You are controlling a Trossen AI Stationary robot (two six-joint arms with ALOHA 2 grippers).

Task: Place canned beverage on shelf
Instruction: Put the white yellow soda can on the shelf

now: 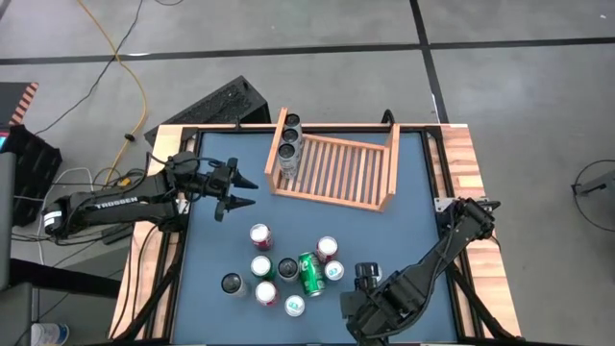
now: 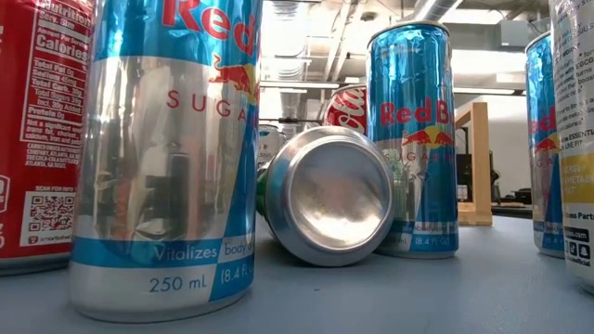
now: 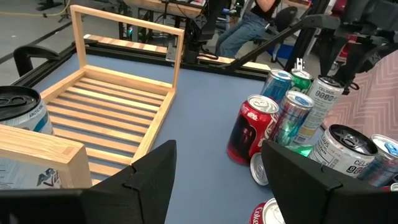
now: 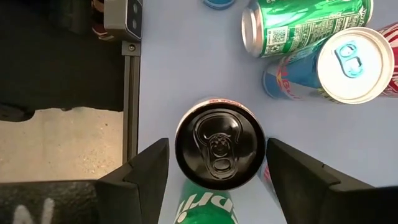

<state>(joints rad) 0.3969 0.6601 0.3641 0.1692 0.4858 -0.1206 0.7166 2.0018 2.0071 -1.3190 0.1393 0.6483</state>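
The light wooden shelf (image 1: 336, 171) lies flat at the table's far middle, with three cans (image 1: 288, 146) standing at its left end. It also shows in the left wrist view (image 3: 112, 93). Several cans (image 1: 288, 271) stand clustered at the near middle, and a green one (image 1: 309, 275) lies on its side. My right gripper (image 4: 217, 171) is open and points down over a black-topped can (image 4: 219, 144) with a white side, right of the cluster. Its fingers hang a little above the can. My left gripper (image 1: 238, 188) is open and empty, left of the shelf.
Black rails (image 1: 437, 173) frame the blue table top. In the low view, Red Bull cans (image 2: 162, 148) and the lying can's bottom (image 2: 325, 197) fill the foreground. A person (image 3: 249, 25) sits beyond the table's right side. Bare blue surface lies between the shelf and the cluster.
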